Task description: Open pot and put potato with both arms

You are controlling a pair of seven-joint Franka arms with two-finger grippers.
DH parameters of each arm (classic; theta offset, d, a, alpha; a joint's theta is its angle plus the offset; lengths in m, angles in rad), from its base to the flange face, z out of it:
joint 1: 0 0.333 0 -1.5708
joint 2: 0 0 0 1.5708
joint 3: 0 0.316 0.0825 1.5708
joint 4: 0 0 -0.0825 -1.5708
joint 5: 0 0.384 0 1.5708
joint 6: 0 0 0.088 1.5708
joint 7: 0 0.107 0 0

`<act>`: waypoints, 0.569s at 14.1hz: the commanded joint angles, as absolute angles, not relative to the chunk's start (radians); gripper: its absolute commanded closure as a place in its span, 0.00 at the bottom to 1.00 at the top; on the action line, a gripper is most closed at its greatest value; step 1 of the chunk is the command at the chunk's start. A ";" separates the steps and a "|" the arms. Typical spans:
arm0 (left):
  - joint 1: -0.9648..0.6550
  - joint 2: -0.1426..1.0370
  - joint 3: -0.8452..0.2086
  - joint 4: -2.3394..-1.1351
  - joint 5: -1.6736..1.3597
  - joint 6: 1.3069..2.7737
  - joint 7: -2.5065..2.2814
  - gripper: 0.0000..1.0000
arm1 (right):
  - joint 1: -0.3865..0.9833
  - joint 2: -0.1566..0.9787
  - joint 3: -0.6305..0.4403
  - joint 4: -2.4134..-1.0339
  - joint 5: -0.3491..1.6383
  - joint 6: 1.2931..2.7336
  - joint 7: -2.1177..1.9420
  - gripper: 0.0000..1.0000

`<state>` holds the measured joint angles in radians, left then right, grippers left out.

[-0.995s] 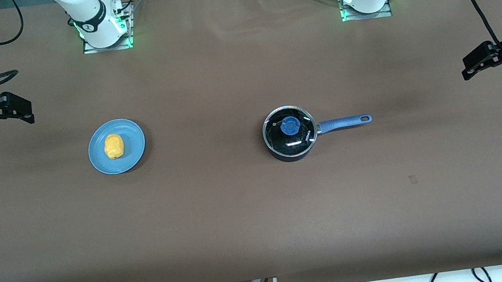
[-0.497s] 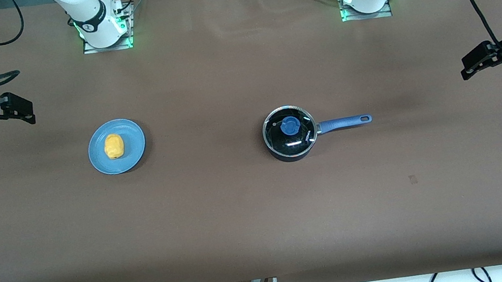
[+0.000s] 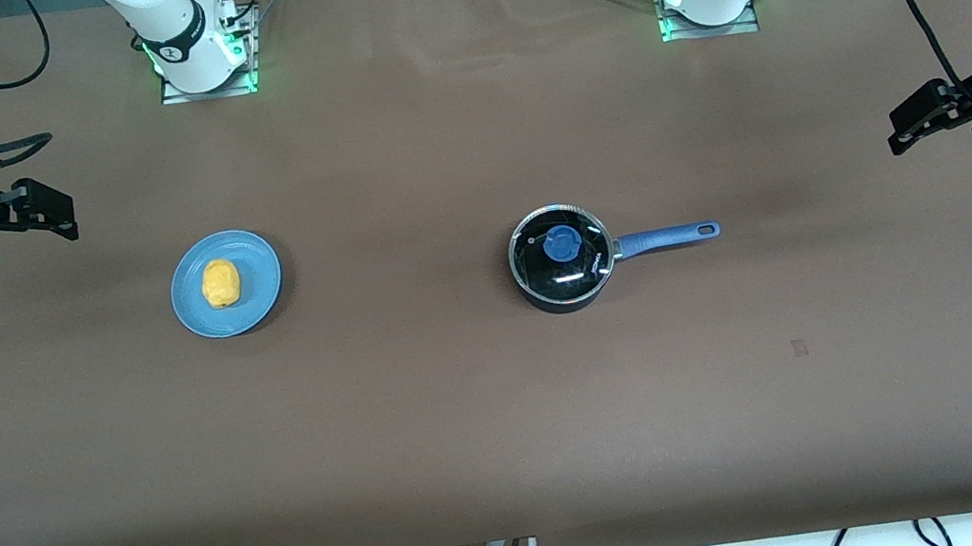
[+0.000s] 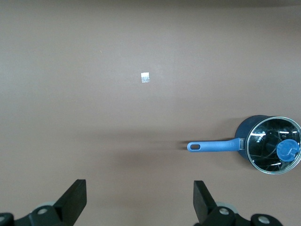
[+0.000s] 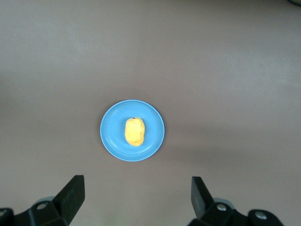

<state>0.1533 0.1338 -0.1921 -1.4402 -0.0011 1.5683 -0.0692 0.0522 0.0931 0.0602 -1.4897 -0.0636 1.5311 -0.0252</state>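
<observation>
The black pot (image 3: 566, 290) stands mid-table with its glass lid (image 3: 586, 263) on and its blue handle (image 3: 666, 236) pointing toward the left arm's end. It also shows in the left wrist view (image 4: 245, 141). The yellow potato (image 3: 220, 283) lies on a light-blue plate (image 3: 257, 267) toward the right arm's end, and shows in the right wrist view (image 5: 134, 131). My left gripper (image 3: 908, 128) is open and empty, in the air at the left arm's end of the table. My right gripper (image 3: 54, 217) is open and empty, in the air at the right arm's end.
The brown table (image 3: 468, 410) holds a small pale mark (image 3: 800, 347) nearer the front camera than the pot's handle, also seen in the left wrist view (image 4: 145, 77). Cables hang along the table's front edge and run by the arm bases.
Both grippers have drifted slightly toward the middle of the table. The pot, lid, plate and potato have not moved.
</observation>
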 commanded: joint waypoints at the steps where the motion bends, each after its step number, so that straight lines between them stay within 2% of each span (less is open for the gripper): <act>1: 0.156 0.121 -0.196 -1.436 0.012 1.554 -0.078 0.00 | 0.045 0.106 0.061 -1.460 -0.066 1.525 -0.025 0.00; 8: 0.152 0.133 -0.195 -1.434 0.009 1.565 -0.060 0.00 | 0.043 0.107 0.060 -1.460 -0.066 1.526 -0.026 0.00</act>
